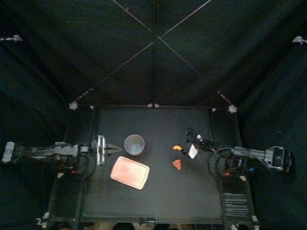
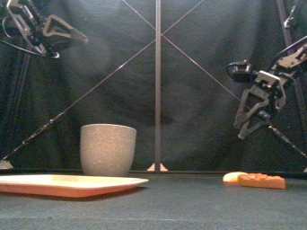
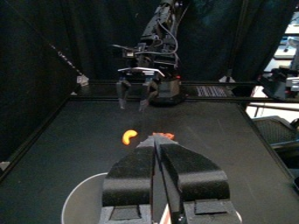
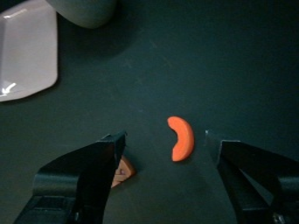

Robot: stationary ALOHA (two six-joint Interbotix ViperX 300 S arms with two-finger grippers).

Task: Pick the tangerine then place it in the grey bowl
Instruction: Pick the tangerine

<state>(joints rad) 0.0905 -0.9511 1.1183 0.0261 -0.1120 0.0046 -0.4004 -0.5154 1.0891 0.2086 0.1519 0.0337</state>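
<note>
The tangerine is a small orange crescent-shaped segment (image 4: 177,138) lying on the black table right of the middle (image 1: 177,149). My right gripper (image 4: 166,142) hovers above it, open, with one jaw on each side of the segment and nothing held. The tall grey speckled cup (image 1: 135,143) stands upright left of the table's centre (image 2: 108,149). My left gripper (image 3: 162,168) is shut and empty, raised just left of the cup (image 1: 102,148). The cup's rim (image 3: 82,197) shows below it. From the left wrist view the segment (image 3: 128,136) lies beyond the cup, under the right gripper (image 3: 136,87).
A flat pink tray (image 1: 131,171) lies in front of the cup (image 2: 72,184). A flat orange-red toy food (image 1: 177,166) rests just in front of the tangerine (image 4: 121,171), low at the right in the front view (image 2: 256,180).
</note>
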